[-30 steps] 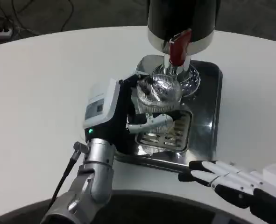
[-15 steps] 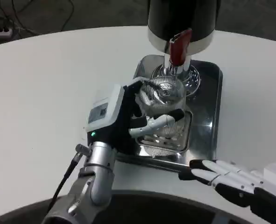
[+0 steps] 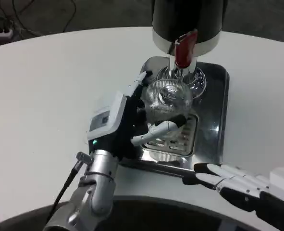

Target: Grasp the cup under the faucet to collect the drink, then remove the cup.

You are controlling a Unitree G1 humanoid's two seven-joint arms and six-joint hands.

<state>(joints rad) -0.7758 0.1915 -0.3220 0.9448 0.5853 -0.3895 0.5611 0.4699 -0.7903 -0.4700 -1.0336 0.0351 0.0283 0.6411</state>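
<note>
Now the left hand (image 3: 132, 122) grips the clear ribbed glass cup (image 3: 168, 98) under the red-handled faucet (image 3: 184, 48). Its fingers wrap the cup's sides. The right hand (image 3: 238, 185) hovers open above the white table (image 3: 50, 86).

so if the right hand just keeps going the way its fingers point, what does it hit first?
Probably the left arm. The right hand hovers above the table, fingers pointing left, towards that arm; depth is unclear, so it might slide past.

A green light and a grey label are seen on the left hand (image 3: 118, 126) — white back, silver forearm, black cable; right hand (image 3: 238, 185) white-and-black.
</note>
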